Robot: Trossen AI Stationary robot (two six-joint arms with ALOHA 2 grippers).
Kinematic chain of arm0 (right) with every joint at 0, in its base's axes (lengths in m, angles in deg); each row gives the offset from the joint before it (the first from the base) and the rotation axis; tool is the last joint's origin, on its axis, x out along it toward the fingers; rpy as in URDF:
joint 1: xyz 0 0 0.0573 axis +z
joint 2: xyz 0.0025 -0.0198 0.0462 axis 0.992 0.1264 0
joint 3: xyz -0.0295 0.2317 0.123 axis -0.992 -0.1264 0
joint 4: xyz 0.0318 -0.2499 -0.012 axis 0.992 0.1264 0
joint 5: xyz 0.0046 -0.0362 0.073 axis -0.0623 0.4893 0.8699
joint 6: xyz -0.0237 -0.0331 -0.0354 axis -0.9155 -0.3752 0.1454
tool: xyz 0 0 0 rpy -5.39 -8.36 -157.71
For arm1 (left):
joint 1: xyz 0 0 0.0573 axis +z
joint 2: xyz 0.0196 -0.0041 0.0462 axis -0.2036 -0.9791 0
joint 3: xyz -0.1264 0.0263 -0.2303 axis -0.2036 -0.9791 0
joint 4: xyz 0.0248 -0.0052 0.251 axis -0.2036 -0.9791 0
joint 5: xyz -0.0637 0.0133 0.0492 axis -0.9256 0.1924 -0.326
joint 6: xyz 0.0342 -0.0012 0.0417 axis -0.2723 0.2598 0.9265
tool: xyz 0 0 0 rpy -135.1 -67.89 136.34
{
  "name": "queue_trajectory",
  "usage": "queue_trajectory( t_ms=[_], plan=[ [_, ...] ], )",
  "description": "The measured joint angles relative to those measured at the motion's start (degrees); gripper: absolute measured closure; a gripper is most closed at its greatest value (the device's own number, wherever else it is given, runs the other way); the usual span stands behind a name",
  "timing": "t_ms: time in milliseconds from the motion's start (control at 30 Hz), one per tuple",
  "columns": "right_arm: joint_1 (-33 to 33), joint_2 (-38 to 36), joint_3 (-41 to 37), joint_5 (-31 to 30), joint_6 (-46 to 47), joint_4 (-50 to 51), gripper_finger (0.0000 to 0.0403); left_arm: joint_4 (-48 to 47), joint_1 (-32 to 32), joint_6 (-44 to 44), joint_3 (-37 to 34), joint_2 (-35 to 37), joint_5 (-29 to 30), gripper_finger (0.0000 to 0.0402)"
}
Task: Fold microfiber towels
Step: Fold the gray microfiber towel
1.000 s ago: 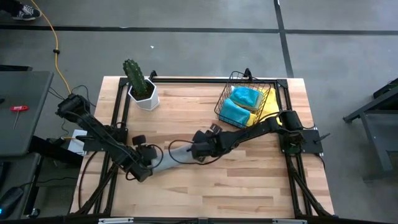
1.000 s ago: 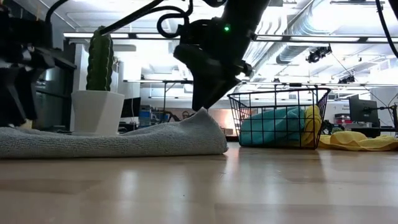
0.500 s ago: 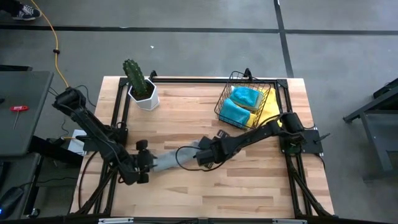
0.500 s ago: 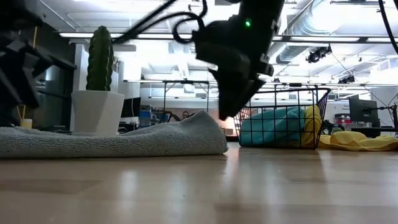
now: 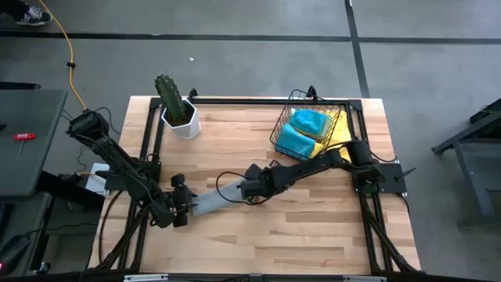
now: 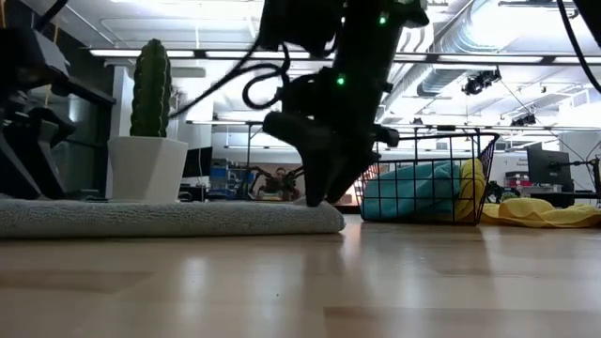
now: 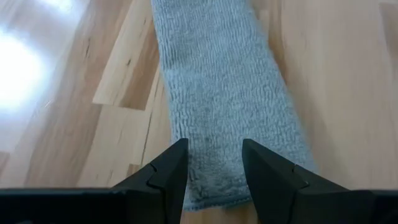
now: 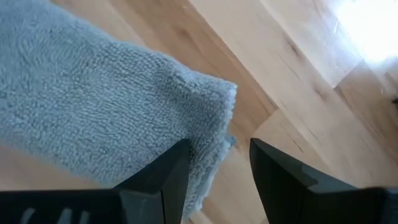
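Lying flat, grey towel point(image 5: 215, 200), claws point(image 5: 185, 208) open

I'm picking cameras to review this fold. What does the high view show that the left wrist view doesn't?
Of the two, only the high view shows the wire basket holding teal towels, a yellow towel beside it, the potted cactus and the right gripper. The left wrist view shows close up the left gripper open over the cloth's end. Both show the grey towel folded into a strip on the table.
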Motion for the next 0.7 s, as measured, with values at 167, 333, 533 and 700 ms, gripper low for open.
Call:
queue_trajectory(
  t_ms=[167,333,533,700],
  plan=[
    [-0.04,0.81,0.00,0.98,3.29,-0.13,0.0242,0.35,0.00,-0.63,-0.01,-0.06,-0.14,0.0259],
    [-0.03,0.92,0.00,4.00,6.65,0.20,0.0242,0.32,0.00,-1.22,-0.02,-0.06,-1.82,0.0259],
    [-0.35,2.96,0.06,7.96,8.60,-1.52,0.0242,0.18,0.00,-2.14,-0.02,-0.09,-4.43,0.0259],
    [-0.40,5.40,0.36,9.02,7.96,-3.62,0.0242,-0.57,0.02,-2.15,-0.02,-0.11,-7.70,0.0259]
  ],
)
